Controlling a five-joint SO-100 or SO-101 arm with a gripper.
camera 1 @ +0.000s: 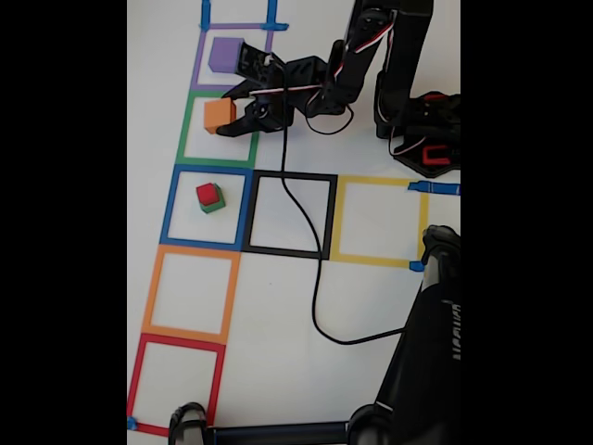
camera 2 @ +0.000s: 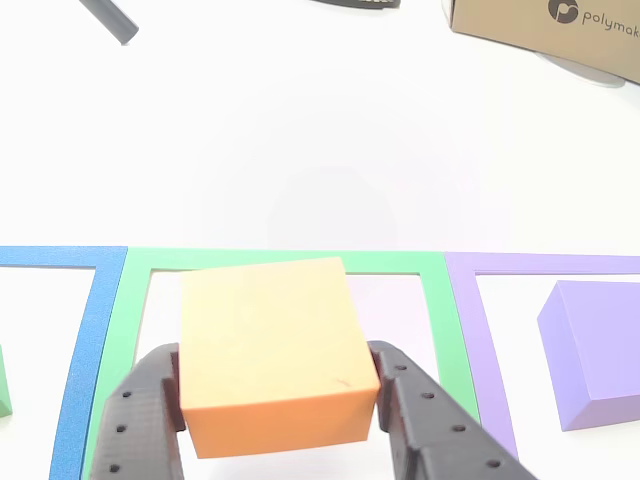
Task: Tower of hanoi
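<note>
White tabletop (camera 1: 371, 306) is taped into coloured square outlines, and the green tape square (camera 1: 188, 130) is the reference here. The black two-finger gripper (camera 1: 229, 109) reaches in from that square's right side in the fixed view, fingers (camera 2: 140, 415) clamped on the plain orange cube (camera 2: 275, 350) inside it. The bigger purple cube (camera 1: 225, 53) sits in the next square above, the tiny red cube (camera 1: 207, 193) on the green cube (camera 1: 213, 206) in the one below, and there's plenty of bare table further down.

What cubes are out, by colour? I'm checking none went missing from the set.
Purple cube: 1
Orange cube: 1, between the gripper fingers
Green cube: 1
Red cube: 1, on the green one
Total: 4
</note>
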